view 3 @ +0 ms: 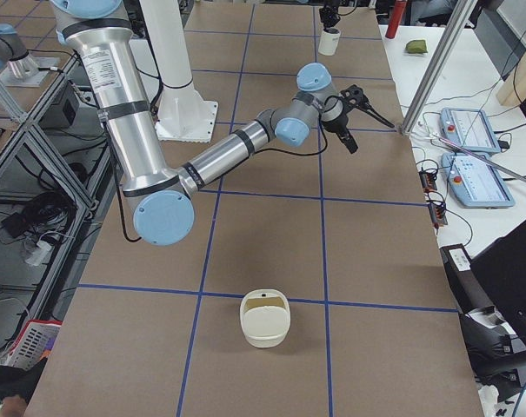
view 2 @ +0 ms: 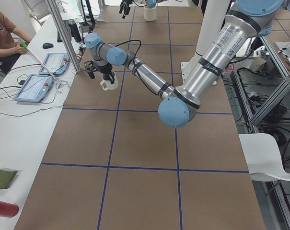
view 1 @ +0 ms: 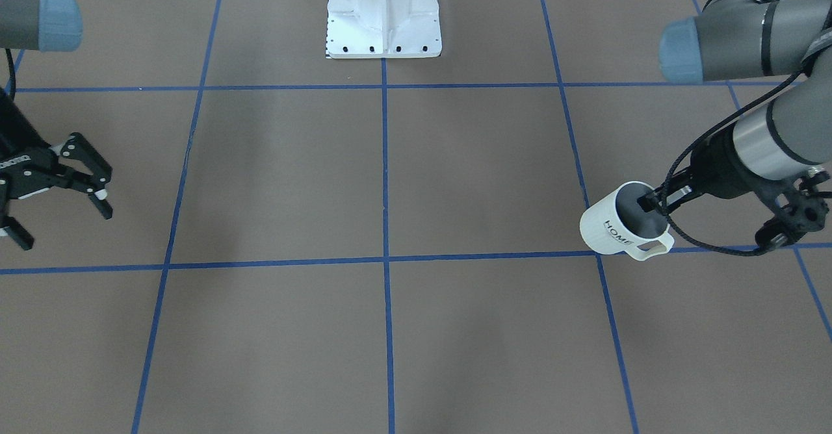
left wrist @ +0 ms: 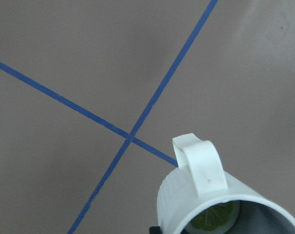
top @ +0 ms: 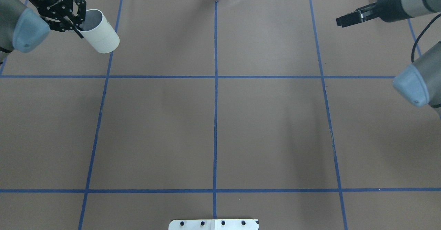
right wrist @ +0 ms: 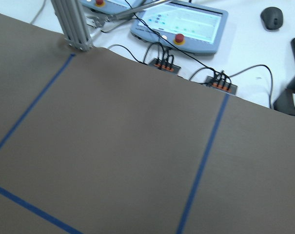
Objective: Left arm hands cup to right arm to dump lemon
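**Tilted cup held by its rim, lemon loose inside**

In the left wrist view the cup (left wrist: 206, 200) fills the lower right corner, its loop handle uppermost. The lemon (left wrist: 213, 218) sits down in the grey inside, free to roll. The left gripper (view 1: 652, 204) pinches the rim, one finger inside the mouth and one outside.

In the front view the cup (view 1: 617, 229) hangs at middle right, apparently clear of the table (view 1: 390, 330). Its long axis slants, with the mouth towards the upper right and the base towards the lower left. The handle is on the lower edge.

It looks like glazed pottery, so probably stiff, smooth, fairly light and breakable if dropped. A rim pinch is a thin hold, and more tilt could spill the lemon early. The smooth side wall, or the rim opposite the left fingers, looks the safest place for the second grip.

Far across, at the left edge, the right gripper (view 1: 64, 227) hangs with its fingers spread wide, holding nothing, well apart from the cup.
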{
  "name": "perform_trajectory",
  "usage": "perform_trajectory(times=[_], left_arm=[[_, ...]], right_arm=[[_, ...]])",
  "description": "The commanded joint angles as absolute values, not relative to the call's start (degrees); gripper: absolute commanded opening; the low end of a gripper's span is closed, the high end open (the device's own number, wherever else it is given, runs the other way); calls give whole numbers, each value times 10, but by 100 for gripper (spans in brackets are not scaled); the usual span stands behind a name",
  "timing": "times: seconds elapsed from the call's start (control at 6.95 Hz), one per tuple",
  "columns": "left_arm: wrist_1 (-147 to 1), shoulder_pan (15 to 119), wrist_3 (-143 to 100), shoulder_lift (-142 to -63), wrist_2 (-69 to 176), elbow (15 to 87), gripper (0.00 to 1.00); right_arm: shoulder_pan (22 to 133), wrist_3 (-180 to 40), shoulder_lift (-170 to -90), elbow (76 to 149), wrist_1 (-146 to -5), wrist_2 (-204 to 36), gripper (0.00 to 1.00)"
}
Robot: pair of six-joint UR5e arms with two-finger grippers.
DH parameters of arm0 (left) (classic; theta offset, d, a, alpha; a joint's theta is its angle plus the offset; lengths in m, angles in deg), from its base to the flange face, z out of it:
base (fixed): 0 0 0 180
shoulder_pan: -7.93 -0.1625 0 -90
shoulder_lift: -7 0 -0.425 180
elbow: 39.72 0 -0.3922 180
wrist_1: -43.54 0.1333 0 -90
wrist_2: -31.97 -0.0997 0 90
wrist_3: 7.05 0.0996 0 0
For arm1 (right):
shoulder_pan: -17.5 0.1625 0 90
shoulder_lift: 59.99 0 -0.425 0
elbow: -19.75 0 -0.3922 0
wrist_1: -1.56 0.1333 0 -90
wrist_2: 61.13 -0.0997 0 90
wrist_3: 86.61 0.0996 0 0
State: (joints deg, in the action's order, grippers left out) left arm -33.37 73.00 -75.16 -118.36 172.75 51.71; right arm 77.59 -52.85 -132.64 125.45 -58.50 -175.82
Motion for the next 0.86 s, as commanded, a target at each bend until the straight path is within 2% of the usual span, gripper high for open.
perform_trajectory(times=[0.0,0.43,0.72], left_arm=[[-337,695,-860,-1258,1728,444,0],[-341,640,-959,-1354,1734,377,0],[-342,624,-960,-1399,1765,333,0]], right_arm=[[665,-489,-1321,1257,-444,-1655,99],[524,-514,-1281,1252,-427,-1495,99],[487,-531,-1258,1228,-431,-1446,99]])
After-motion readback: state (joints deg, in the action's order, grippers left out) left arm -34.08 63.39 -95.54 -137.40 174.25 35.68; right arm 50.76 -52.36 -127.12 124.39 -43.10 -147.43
